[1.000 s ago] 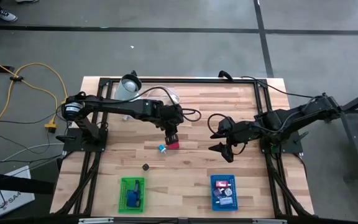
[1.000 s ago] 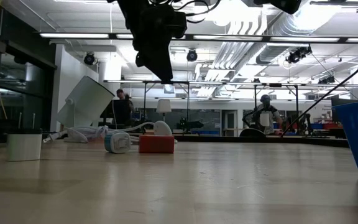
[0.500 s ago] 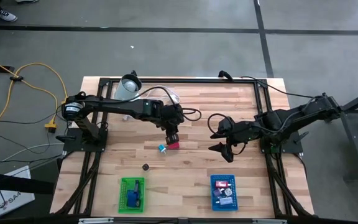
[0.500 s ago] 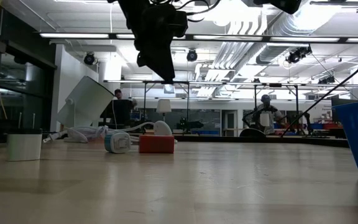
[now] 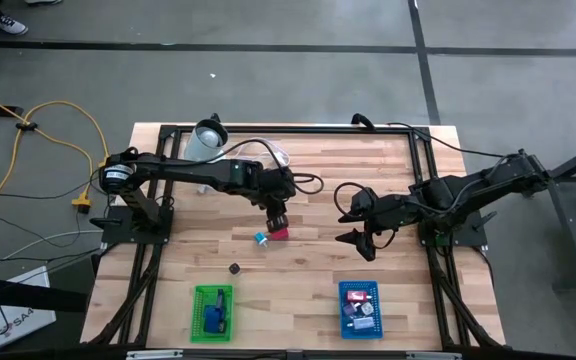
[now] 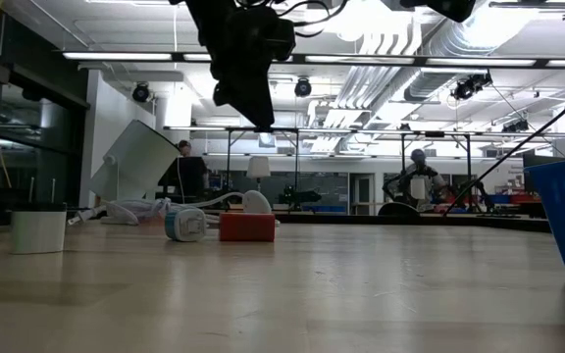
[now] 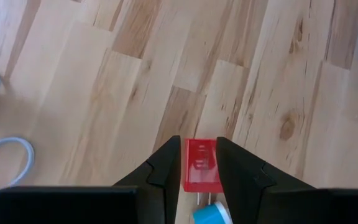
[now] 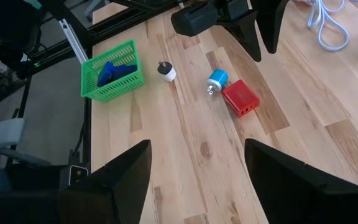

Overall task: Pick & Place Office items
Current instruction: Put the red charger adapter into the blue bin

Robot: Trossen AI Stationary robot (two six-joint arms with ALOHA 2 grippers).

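Red block (image 5: 280,233) framed from above by the left end effector (image 5: 276,216) near mid-worktop.
The red block lies on the wooden worktop (image 5: 318,270), seen between the open fingers (image 7: 163,168), which are spread narrower than the block and held above it. A blue round piece (image 5: 262,239) lies just beside it, and a small dark-and-white plug (image 8: 166,71) sits apart, toward the green basket (image 5: 213,311). The right end effector (image 5: 356,228) is held wide open, well to the side, beyond the blue basket (image 5: 360,308).
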